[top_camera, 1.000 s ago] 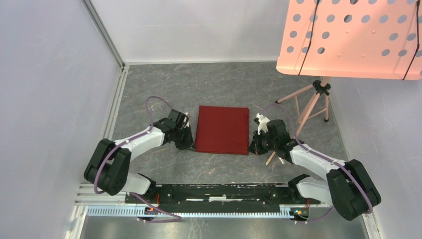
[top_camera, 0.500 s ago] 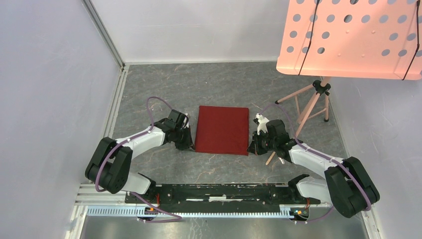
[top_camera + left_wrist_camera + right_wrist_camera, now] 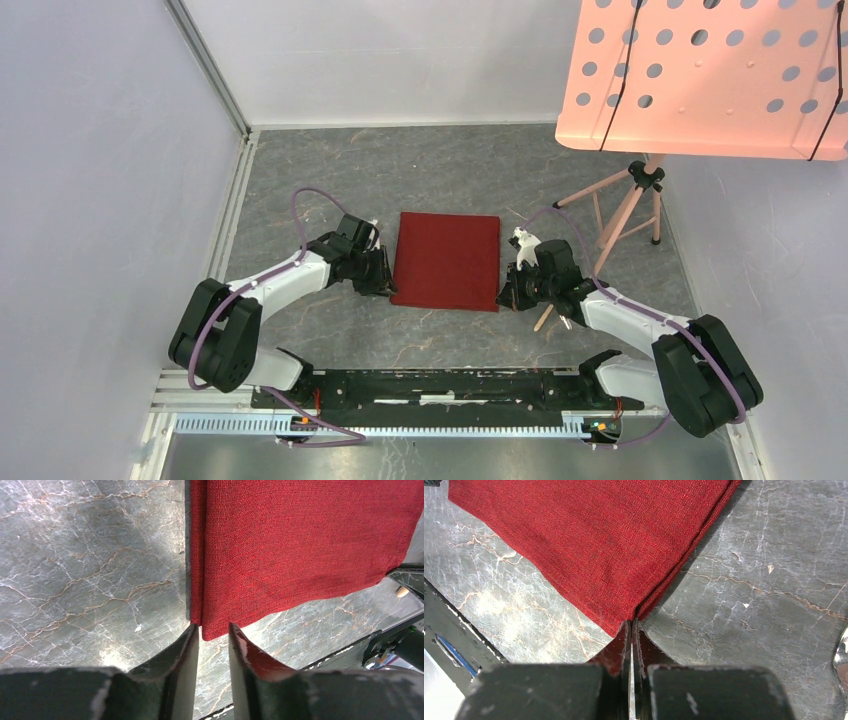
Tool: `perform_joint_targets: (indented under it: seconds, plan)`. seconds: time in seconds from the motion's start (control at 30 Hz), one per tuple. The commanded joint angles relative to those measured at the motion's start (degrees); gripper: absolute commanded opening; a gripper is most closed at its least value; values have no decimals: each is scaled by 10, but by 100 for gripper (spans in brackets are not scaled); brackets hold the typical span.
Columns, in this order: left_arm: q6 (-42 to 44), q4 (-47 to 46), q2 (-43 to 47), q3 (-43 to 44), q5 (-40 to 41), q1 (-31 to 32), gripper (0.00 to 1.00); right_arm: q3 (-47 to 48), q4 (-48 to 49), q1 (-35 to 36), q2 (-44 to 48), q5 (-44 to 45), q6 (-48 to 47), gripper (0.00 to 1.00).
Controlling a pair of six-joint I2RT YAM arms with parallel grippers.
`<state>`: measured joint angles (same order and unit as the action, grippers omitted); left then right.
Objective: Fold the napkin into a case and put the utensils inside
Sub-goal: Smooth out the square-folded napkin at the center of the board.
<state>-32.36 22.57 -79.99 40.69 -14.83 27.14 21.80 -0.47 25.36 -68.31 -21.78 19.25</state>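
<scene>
Folded napkin [image 3: 446,260] flat, left pincer [image 3: 214,628] apart (at one corner), right pincer [image 3: 631,623] clamped on another.

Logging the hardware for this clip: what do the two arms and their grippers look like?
The left arm and right arm have white links between bulky black joints, and each is trailed by a looping purple cable. The left gripper and right gripper have dark, matte, tapering fingers.

Left pincer [image 3: 214,627] parted — right pincer [image 3: 631,622] closed; both arms low.
</scene>
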Motion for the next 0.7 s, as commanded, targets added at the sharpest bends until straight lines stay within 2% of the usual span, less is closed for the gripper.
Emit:
perform_joint_targets:
  seconds: [0.0, 0.07, 0.23, 0.5, 0.67]
  plan:
    - [14, 1, 3, 12, 12, 0, 41, 18, 27, -2, 0, -8, -1, 0]
    - [14, -4, 0, 9, 10, 0, 44, 16, 28, -2, -1, -8, 1, 0]
    - [13, -20, -10, 3, 5, 0, 32, 15, 29, -2, 0, -9, 0, 0]
    - [13, -29, -26, 3, -2, 0, 32, 11, 34, -1, -1, -12, 1, 0]
    - [10, -34, -14, 0, -1, 1, 20, 10, 37, -2, -2, -13, 3, 0]
